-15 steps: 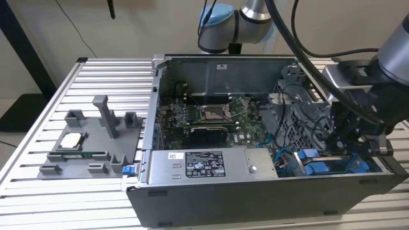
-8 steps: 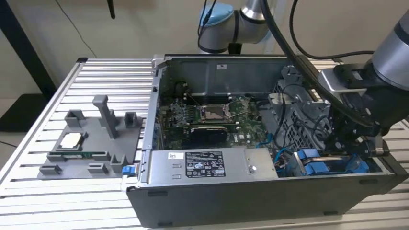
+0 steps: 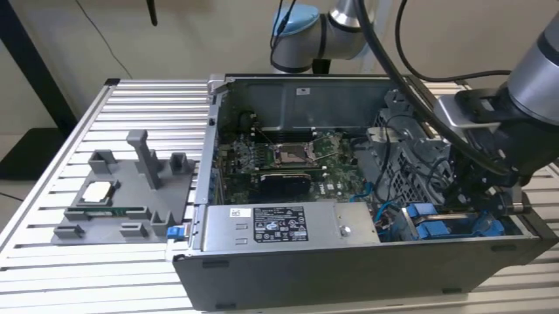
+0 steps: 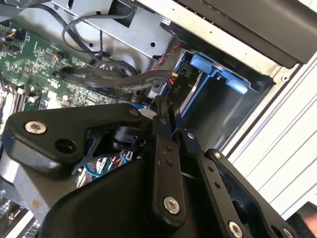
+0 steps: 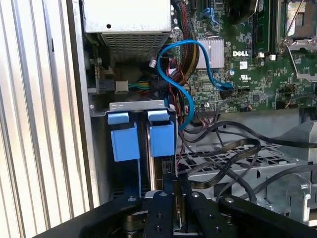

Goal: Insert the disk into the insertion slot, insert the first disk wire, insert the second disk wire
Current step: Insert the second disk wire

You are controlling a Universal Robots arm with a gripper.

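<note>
the tool hangs low over the front corner of the open computer case, at the exterior view's right, right above the insertion slot. its two black fingers are drawn almost together, with only a thin gap between them. they seem to pinch something thin and dark at the bay's edge, possibly a wire connector, but i cannot tell for certain what it is.

the disk appears to sit on edge in the slot already, a narrow grey slab between the blue carrier tabs. its long axis runs straight down into the bay, in line with the fingers and directly beyond their tips. so the thing to be worked lies just ahead of the tool, not off to a side.

a blue data cable loops from the motherboard toward the bay. black cables lie over the metal cage beside it. the grey power-supply box sits next to the bay, and the case rests on the ribbed metal surface.
</note>
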